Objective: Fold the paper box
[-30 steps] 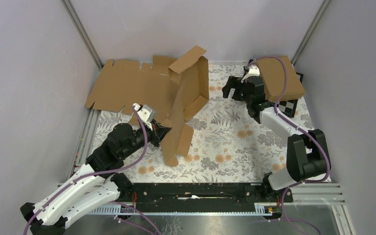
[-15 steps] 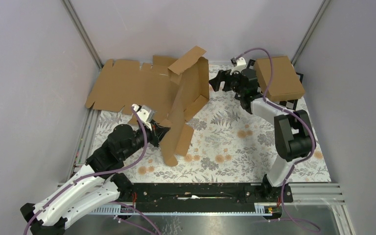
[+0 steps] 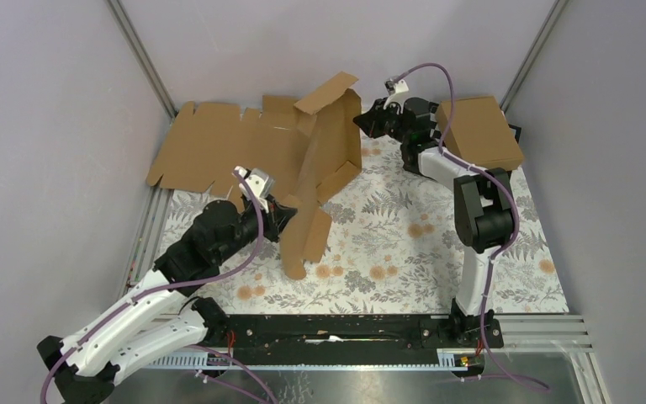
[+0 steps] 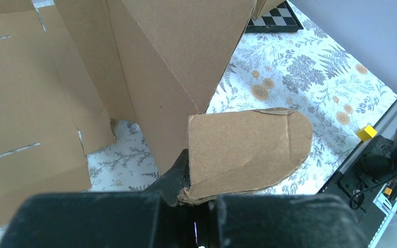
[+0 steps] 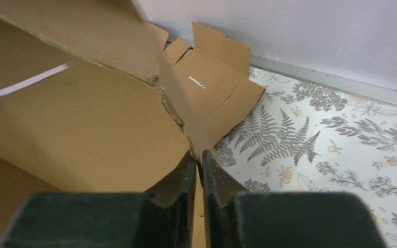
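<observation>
The paper box (image 3: 324, 164) is a brown die-cut piece standing partly upright mid-table, with its flaps splayed. My left gripper (image 3: 284, 212) is shut on its rounded lower tab (image 4: 248, 150), which sticks out past the jaws in the left wrist view, where that gripper (image 4: 199, 199) sits at the bottom. My right gripper (image 3: 362, 123) is at the box's far upper corner. In the right wrist view the gripper (image 5: 199, 157) is shut on a thin cardboard wall edge (image 5: 178, 106) that runs between the fingers.
A wide flat cardboard sheet (image 3: 210, 151) lies at the back left, the flat part of the paper box. Another folded brown box (image 3: 481, 133) rests at the back right on a chessboard (image 4: 273, 20). Grey walls close in on three sides. A floral cloth (image 3: 404, 236) covers the table.
The right gripper swung left from beside the folded box to the paper box's far corner and shut on its edge. The left arm nudged forward, still holding the tab.
</observation>
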Available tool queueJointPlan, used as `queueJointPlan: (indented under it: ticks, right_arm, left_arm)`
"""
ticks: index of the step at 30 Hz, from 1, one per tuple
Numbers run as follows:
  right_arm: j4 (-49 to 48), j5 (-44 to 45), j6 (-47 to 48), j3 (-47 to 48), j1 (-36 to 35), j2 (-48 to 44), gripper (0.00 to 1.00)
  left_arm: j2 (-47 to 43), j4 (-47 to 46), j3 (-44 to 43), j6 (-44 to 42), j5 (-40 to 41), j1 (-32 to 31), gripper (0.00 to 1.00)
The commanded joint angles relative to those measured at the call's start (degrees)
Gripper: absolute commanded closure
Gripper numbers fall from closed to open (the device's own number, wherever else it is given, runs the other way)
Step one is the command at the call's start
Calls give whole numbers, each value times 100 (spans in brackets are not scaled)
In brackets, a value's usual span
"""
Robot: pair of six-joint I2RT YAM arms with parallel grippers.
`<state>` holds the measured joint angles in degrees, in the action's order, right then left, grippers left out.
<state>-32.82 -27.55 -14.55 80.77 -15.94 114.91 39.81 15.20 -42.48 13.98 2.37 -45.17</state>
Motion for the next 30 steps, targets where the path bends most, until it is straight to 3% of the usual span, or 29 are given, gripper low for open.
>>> queueJointPlan:
  ticks: [1, 4, 6, 12, 15, 19, 24, 25, 27, 30]
  right_arm:
    - [160, 201, -383, 143, -97, -297, 99]
    - [760, 873, -745, -257, -102, -1059, 100]
    - [2037, 1605, -1176, -265, -138, -1598, 100]
    - [4184, 3249, -2091, -782, -794, -3072, 100]
    - [4652, 3383, -3184, -1295, -993, -3887, 100]
    - [4785, 3373, -4053, -2004, -1373, -4900, 100]
    - [4787, 2406, -5116, -2643, -1571, -5468, 100]
    - [4788, 2280, -5289, -2773, -1618, -5536, 97]
    - [4634, 2006, -5458, -3058, -1662, -5719, 71]
    - [4708, 2211, -5384, -3268, -1666, -6034, 15]
  left_arm:
    - [267, 178, -656, -69, 306, -1, 100]
    - [410, 388, -1051, 209, 792, 2, 100]
    - [553, 788, -1470, 547, 1271, 7, 100]
    - [1636, 2659, -3524, 1260, 1810, 122, 94]
    - [2393, 3531, -4408, 1184, 1485, 367, 98]
    - [3019, 3846, -5059, 695, 665, 792, 100]
    - [4293, 4571, -6409, 132, 114, 1243, 100]
    - [4624, 4752, -6710, 18, -26, 1247, 96]
    - [5105, 4950, -7038, -247, -440, 1247, 78]
    - [5406, 4591, -6752, -149, -329, 1209, 42]
